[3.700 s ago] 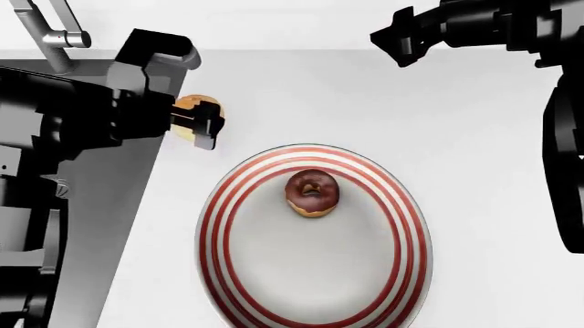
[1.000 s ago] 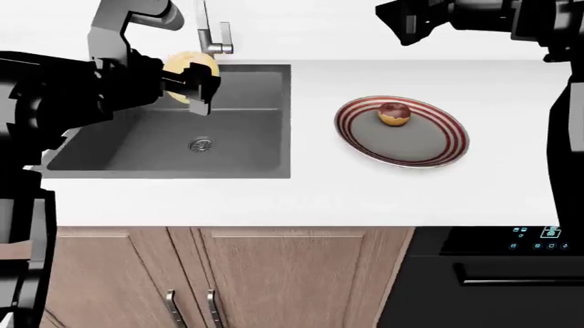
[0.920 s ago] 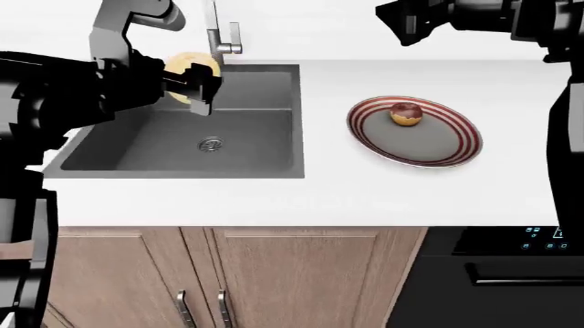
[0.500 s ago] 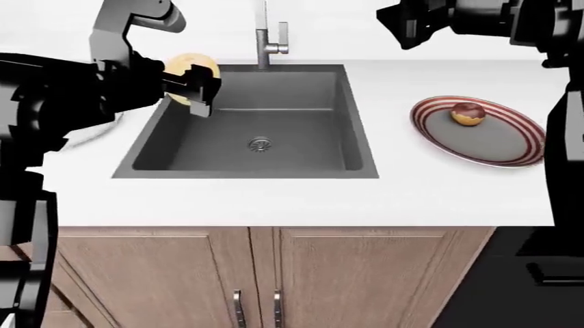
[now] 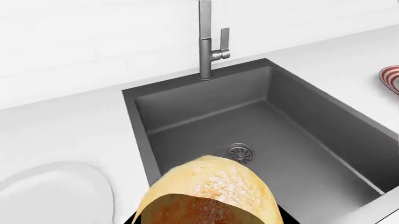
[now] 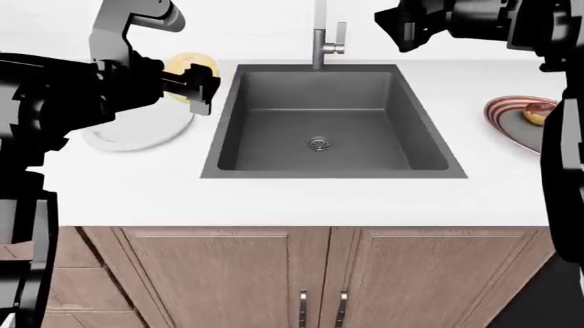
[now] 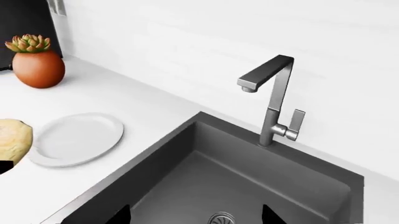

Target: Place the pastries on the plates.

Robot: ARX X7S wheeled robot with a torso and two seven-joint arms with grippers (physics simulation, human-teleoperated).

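The left claw [image 6: 196, 85] was clamped on the golden bun [image 6: 187, 68], carried in the air just past the rim of the white plate [image 6: 137, 133] – the delivery step, by my reading; next, a short shift over that plate, then release. The right claw [image 6: 401, 31] hung raised, jaws apparently apart. Well off beyond the sink [image 6: 324, 119], the dark-topped pastry [image 6: 537, 113] sat on the striped plate [image 6: 507, 119]. No readable writing anywhere on the surface [image 6: 273, 198]

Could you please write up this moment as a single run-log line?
left hand: holds golden bun above white plate edge | right hand: raised, empty | brown-topped pastry: on red-striped plate
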